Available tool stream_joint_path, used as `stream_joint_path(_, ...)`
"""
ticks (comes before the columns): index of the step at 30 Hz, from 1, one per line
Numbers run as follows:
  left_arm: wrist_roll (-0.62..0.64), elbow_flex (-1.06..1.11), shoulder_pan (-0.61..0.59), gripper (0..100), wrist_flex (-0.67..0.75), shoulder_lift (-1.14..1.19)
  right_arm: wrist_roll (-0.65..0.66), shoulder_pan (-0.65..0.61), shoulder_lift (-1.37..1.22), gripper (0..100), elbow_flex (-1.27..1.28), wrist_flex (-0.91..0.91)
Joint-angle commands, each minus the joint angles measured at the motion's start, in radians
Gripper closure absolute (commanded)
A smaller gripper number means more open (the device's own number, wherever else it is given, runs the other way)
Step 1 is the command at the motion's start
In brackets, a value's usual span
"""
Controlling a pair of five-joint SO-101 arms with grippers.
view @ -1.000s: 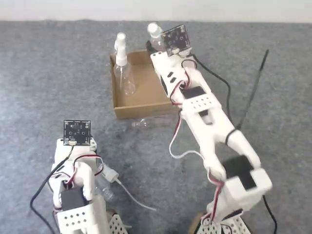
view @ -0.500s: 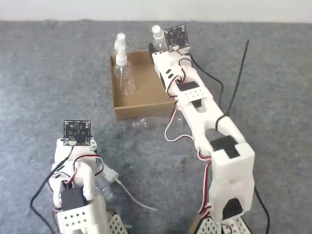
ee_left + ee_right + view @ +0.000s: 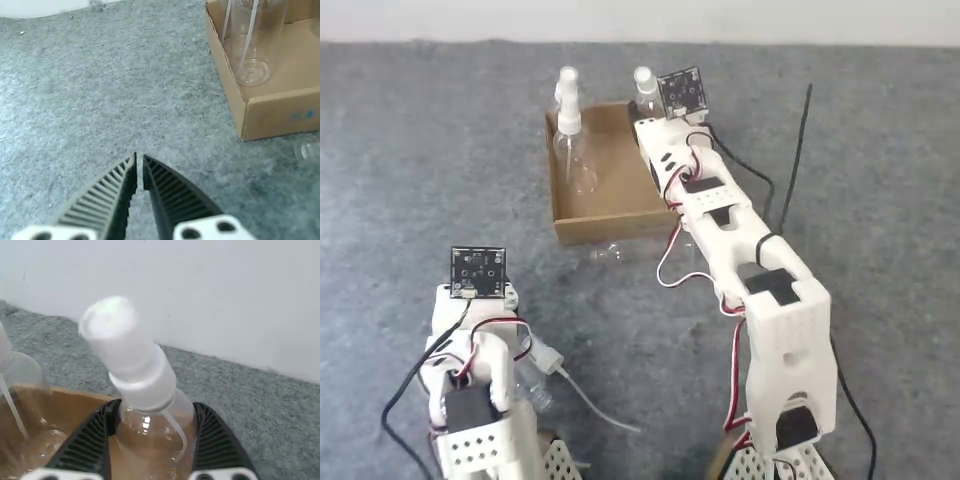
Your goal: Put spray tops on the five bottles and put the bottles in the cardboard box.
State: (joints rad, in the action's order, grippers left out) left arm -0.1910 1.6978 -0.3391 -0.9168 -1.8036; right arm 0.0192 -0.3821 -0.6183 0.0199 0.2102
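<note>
Over cardboard box (image 3: 610,222), right jaws around clear, perhaps plastic bottle (image 3: 142,390); left jaws closed.

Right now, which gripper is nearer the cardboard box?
Right. The right gripper holds a spray-topped bottle over the right edge of the cardboard box. The left gripper is shut over the carpet, well short of the box's near wall.

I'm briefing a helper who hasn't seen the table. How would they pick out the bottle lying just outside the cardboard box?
Find the cardboard box on the grey carpet. Just outside its near wall lies a clear bottle. It is on its side with a bare neck, whereas the two boxed bottles and the held bottle in the right gripper all wear spray tops.
</note>
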Motion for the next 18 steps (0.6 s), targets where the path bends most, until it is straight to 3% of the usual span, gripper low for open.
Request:
stream_joint_path(1, -0.005, -0.013, -0.003, 99, 0.002, -0.015, -0.055, 0.013, 0.008, 99.2, -0.075, 0.062)
stream_joint_path(5, -0.005, -0.013, -0.003, 99, 0.002, -0.015, -0.132, 0.019, -0.001, 99.2, -0.075, 0.062)
stream_joint_path(18, -0.005, -0.013, -0.005, 99, 0.002, -0.015, -0.135, 0.021, -0.004, 99.1, -0.074, 0.054)
